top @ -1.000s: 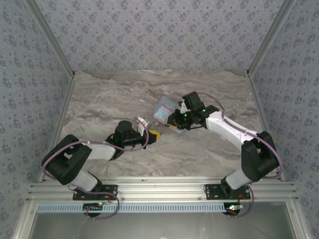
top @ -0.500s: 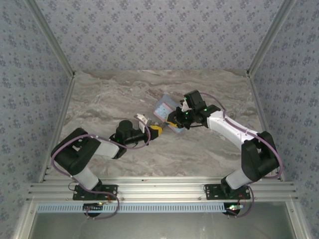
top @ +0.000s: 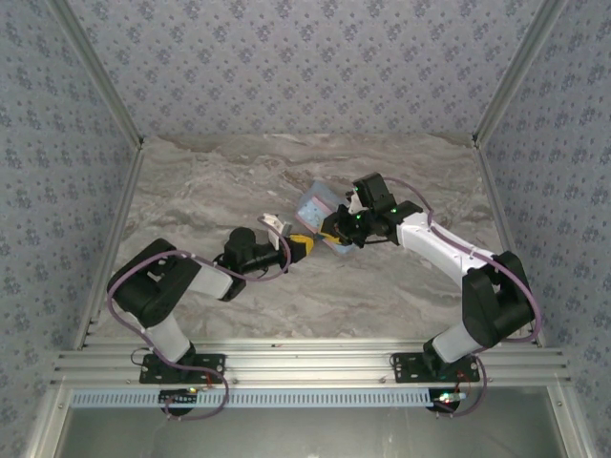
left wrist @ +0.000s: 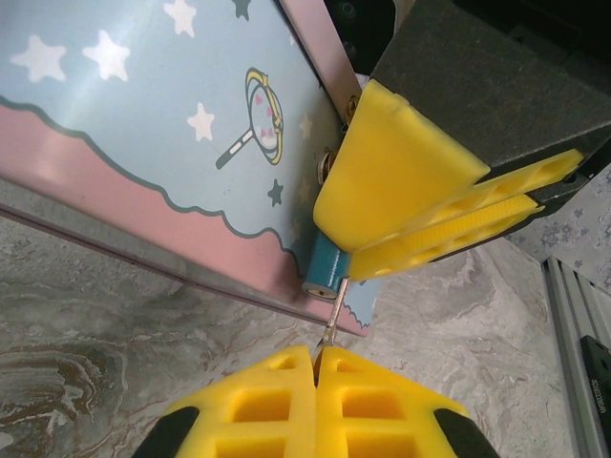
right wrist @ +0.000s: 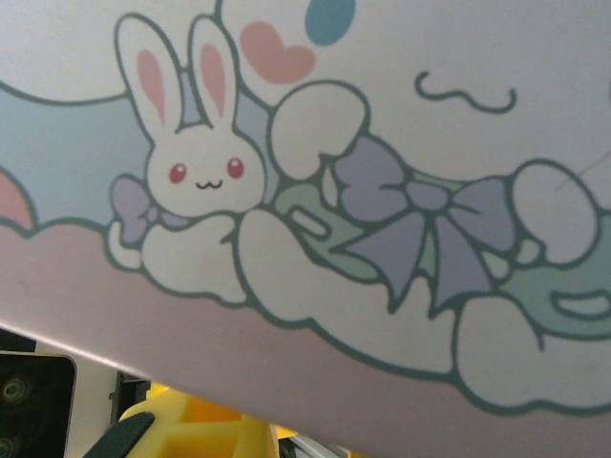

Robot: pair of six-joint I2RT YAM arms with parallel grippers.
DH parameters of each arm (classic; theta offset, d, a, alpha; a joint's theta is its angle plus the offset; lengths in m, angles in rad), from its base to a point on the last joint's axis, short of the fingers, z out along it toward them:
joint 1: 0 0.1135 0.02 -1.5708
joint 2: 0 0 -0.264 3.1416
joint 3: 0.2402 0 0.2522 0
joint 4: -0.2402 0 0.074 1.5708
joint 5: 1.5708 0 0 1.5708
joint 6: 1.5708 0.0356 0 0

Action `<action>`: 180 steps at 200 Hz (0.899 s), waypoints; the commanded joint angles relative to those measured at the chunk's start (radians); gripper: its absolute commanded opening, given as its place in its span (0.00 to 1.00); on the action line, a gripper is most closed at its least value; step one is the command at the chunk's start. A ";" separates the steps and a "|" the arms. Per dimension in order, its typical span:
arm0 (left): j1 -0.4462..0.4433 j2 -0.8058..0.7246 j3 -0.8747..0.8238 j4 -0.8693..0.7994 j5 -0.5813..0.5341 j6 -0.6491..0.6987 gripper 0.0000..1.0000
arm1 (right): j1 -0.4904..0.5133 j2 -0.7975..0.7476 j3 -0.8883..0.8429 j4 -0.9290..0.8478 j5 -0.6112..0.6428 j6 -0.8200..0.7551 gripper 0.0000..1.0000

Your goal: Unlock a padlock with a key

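Padlock (left wrist: 323,271) is pinched in my right hand (left wrist: 349,261) against the tin (left wrist: 143,124), my left hand (left wrist: 313,359) pressed together on the key (left wrist: 334,307) at its end; slight misalignment could bend or slip the key.

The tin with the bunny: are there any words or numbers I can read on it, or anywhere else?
Tin: no words or numbers, just pictures: a bunny, stars, a bow.
Tiny white print on a black part, left wrist view: too small to read.

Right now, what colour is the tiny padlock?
The padlock is blue with a silver end, clearest in the left wrist view.
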 commanded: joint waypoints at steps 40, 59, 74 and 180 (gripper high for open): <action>0.009 0.020 -0.016 0.070 0.000 -0.023 0.00 | -0.003 -0.036 0.009 0.029 -0.010 -0.011 0.00; 0.009 0.019 -0.023 0.076 0.000 -0.024 0.00 | -0.003 -0.036 0.008 0.027 -0.007 -0.012 0.00; 0.008 0.013 -0.033 0.077 0.000 -0.025 0.00 | -0.004 -0.036 0.009 0.027 -0.003 -0.012 0.00; 0.014 0.008 0.000 0.059 0.005 -0.034 0.00 | 0.005 -0.040 0.008 0.032 -0.004 -0.009 0.00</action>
